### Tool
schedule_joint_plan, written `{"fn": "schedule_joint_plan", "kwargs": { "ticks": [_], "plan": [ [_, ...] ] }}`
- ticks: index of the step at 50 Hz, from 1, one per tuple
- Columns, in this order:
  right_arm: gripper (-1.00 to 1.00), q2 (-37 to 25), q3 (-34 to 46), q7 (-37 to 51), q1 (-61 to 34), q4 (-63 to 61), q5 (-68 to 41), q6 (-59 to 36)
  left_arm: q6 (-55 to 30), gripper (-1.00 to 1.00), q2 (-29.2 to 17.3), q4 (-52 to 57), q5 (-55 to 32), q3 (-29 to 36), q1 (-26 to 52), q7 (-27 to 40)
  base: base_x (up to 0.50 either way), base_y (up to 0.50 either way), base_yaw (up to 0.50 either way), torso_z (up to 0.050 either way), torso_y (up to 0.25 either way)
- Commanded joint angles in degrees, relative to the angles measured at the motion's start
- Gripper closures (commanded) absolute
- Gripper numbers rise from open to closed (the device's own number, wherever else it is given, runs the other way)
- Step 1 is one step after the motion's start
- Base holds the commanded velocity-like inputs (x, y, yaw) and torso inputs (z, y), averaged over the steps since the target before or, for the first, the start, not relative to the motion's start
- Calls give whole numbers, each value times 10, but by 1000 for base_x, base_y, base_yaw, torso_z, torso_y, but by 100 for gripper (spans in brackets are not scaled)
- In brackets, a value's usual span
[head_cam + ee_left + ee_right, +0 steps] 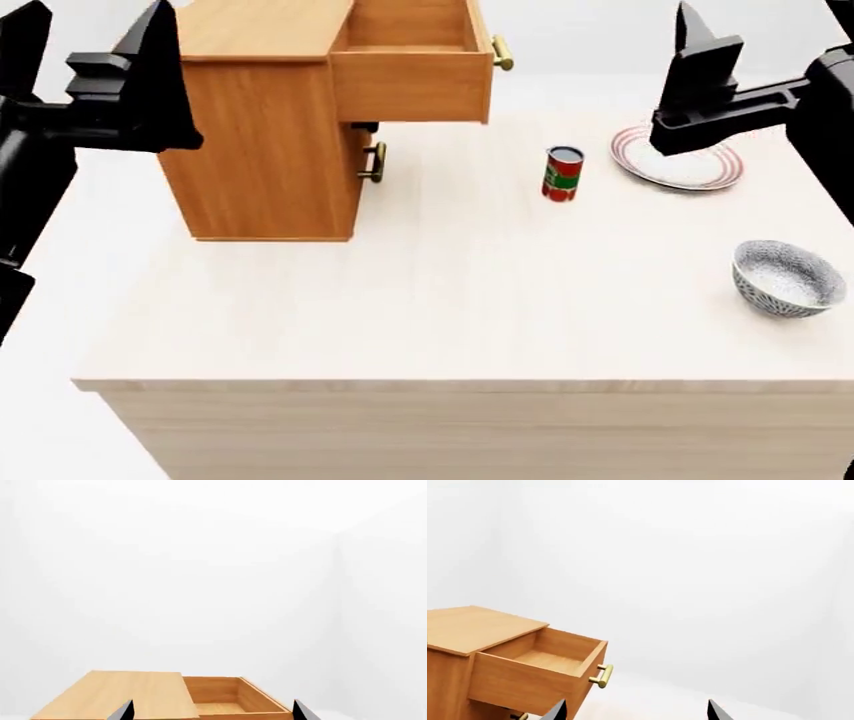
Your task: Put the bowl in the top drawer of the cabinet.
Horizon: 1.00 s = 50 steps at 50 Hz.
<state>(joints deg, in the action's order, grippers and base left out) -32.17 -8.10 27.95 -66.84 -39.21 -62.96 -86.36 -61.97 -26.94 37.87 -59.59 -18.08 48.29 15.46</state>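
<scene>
The speckled bowl stands upright on the table near its right edge, held by nothing. The orange-brown cabinet stands at the back left, and its top drawer is pulled out and empty, brass handle facing right. In the left wrist view my left gripper hangs open in front of the cabinet and the drawer. My right gripper is open too, high over the plate's side, with one finger showing in the head view. The drawer lies off to its side.
A red can stands mid-table between cabinet and plate. A flat red-rimmed white plate lies at the back right. The lower compartment's brass handle sits under the open drawer. The pale wooden table ends at a front edge.
</scene>
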Motion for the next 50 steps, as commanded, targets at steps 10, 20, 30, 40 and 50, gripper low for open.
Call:
{"fn": "schedule_joint_plan", "kwargs": {
  "ticks": [10, 20, 30, 40, 50],
  "plan": [
    [-100, -66, 95, -2, -156, 87, -28, 10, -82, -100, -54, 14, -143, -50, 89, 69, 186, 0, 0, 0, 0],
    [-100, -78, 124, -17, -166, 102, -7, 36, -88, -100, -63, 19, -185, -61, 102, 92, 205, 0, 0, 0, 0],
    [-100, -83, 151, -35, -177, 115, 12, 62, -85, -100, -67, 24, -198, -69, 95, 102, 211, 0, 0, 0, 0],
    [-100, -83, 183, -57, -234, 146, 22, 61, -91, -100, -92, 33, -258, -98, 92, 149, 213, 0, 0, 0, 0],
    [-100, -86, 193, -62, -268, 159, 16, 53, -89, -100, -122, 40, -323, -120, 90, 198, 212, 0, 0, 0, 0]
  ]
}}
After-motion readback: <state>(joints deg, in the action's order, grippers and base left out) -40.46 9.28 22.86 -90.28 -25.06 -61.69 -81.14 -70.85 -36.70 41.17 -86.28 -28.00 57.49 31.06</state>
